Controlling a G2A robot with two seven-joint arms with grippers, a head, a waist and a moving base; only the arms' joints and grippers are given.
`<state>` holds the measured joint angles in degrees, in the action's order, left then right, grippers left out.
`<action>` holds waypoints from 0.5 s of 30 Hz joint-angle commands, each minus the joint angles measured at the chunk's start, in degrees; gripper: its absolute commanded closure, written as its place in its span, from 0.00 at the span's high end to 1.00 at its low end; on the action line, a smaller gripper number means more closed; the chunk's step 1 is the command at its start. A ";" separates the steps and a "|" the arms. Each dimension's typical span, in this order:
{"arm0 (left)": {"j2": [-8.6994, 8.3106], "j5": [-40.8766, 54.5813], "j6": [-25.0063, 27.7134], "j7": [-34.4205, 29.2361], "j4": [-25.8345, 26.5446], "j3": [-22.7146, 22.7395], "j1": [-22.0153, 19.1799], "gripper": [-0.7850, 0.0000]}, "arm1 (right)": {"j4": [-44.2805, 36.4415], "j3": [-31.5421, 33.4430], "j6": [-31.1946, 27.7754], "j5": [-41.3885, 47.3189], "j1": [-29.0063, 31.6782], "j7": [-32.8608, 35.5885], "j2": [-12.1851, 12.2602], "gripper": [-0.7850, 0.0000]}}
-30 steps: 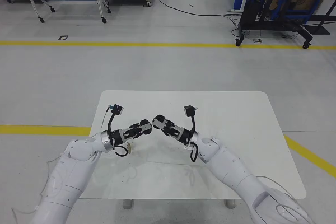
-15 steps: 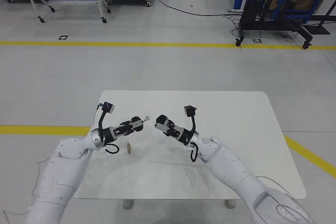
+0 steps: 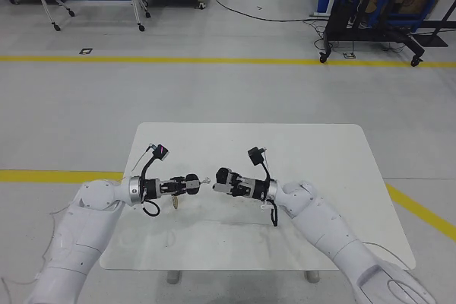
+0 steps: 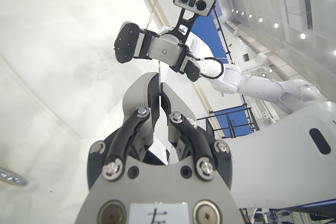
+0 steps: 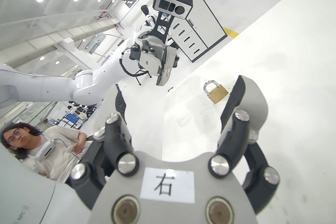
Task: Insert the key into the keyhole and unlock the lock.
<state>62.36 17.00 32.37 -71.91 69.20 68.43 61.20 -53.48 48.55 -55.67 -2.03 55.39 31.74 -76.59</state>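
A small brass padlock (image 3: 175, 201) with a silver shackle stands on the white table (image 3: 327, 152), just on the near side of my left gripper (image 3: 194, 183). That gripper is shut on a thin metal key (image 3: 204, 181), whose head (image 4: 159, 70) sticks out past the closed fingertips. My left gripper (image 4: 159, 83) hovers above the table with the key pointing at my right gripper (image 3: 220, 181), a short gap away. My right gripper (image 5: 178, 96) stands open and holds nothing. In the right wrist view the padlock (image 5: 215, 92) stands upright on the table beyond its fingers.
The two grippers face each other over the middle of the table. The padlock stands on the table near my left wrist. Yellow floor lines and a black frame (image 3: 372, 30) are far behind.
The two grippers, tip to tip a second ago, came apart with the key in my left gripper. Both have since dropped toward the near side and now face each other level.
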 commanded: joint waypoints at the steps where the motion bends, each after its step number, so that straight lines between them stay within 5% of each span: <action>1: -0.27 -0.42 0.11 0.11 0.34 -0.63 0.05 0.00 | -0.23 -0.35 0.63 4.14 -0.19 4.42 0.21 0.45; 15: -2.01 -0.37 1.47 1.47 1.11 -4.62 -0.60 0.00 | 1.48 -2.57 4.34 19.16 -2.62 20.42 0.38 0.34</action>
<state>60.46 16.51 33.75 -70.54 70.26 64.01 60.63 -52.21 46.04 -51.39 16.62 52.89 51.70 -76.19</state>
